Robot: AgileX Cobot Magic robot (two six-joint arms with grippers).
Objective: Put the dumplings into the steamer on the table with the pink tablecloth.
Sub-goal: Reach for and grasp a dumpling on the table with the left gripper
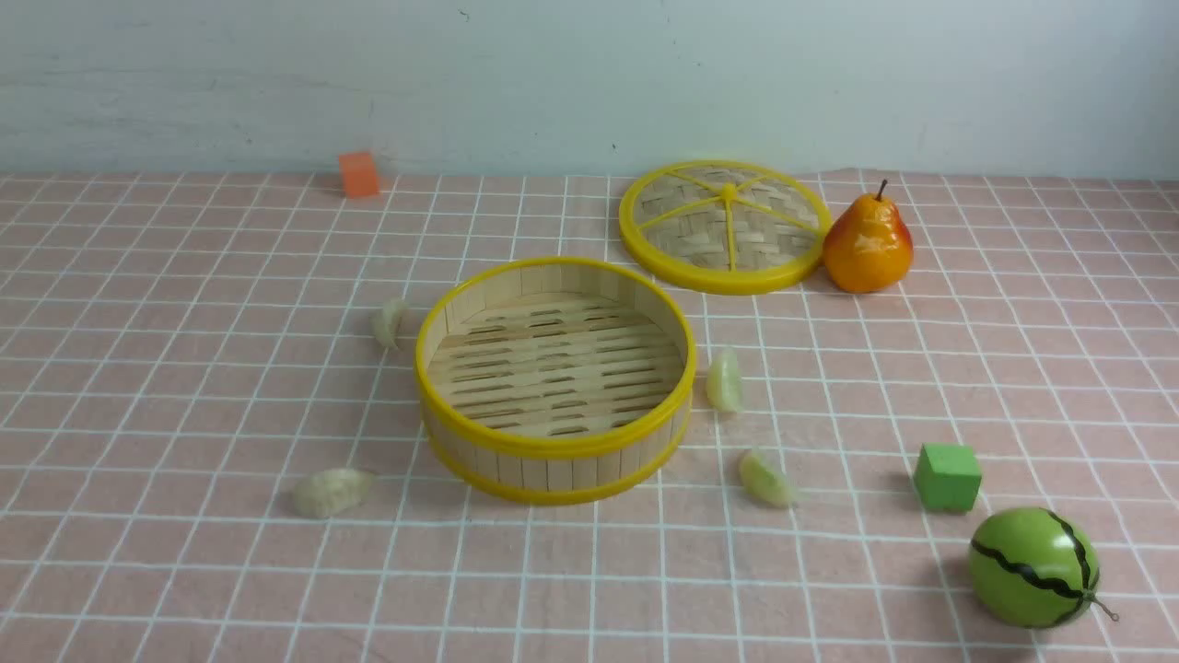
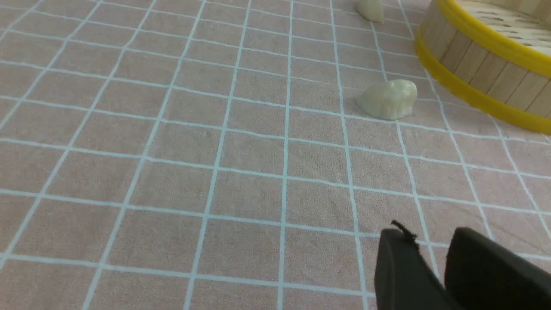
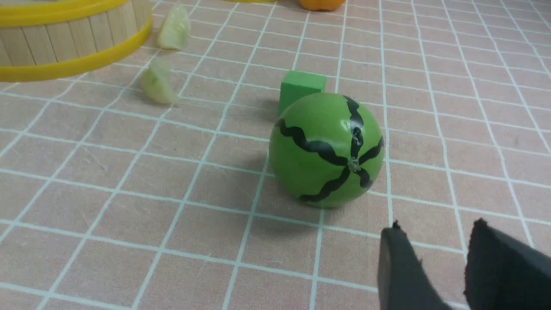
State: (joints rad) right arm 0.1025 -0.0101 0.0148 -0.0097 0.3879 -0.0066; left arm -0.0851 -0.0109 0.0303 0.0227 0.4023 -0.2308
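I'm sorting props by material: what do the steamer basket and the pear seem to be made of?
The steamer basket: matte, pale wood or bamboo walls and slatted floor, showing grain and strip seams; its smooth, evenly yellow rims look like plastic.
The pear: probably glossy plastic or lacquered foam, judging by its sharp highlights; which one, I can't tell.

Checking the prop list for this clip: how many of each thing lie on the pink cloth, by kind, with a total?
Dumplings: 4
Steamer: 1
Lid: 1
Pear: 1
Blocks: 2
Watermelon: 1
Total: 10
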